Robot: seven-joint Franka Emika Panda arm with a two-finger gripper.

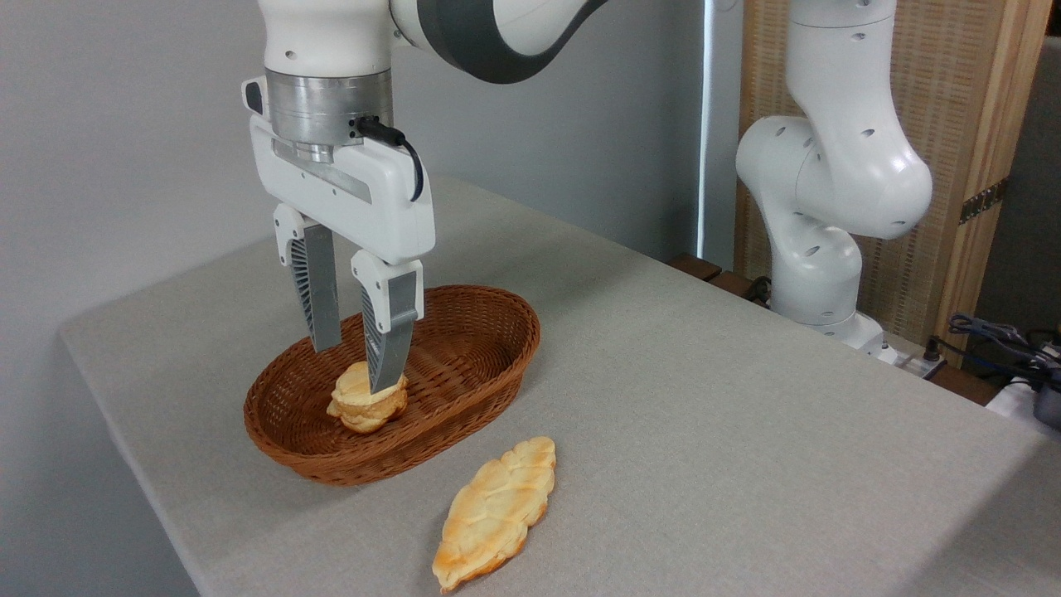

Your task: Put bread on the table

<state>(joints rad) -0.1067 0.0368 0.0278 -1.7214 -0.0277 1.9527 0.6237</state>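
The bread [358, 408], a small lumpy golden roll, lies inside the oval brown wicker basket [472, 332] on the left part of the table [704, 414]. My gripper [353, 369] points straight down, high up and not yet over the roll. Its fingers are open and stand apart. The nearer fingertip [381, 377] overlaps the roll's back right side, and the farther fingertip [325, 340] ends just above and behind the roll's left edge. The roll appears to rest on the basket floor.
A longer flat braided loaf [497, 512] lies on the cloth in front of the basket, near the table's front edge. The arm's white base [821, 249] stands beyond the far right edge, with cables [1003, 340] beside it.
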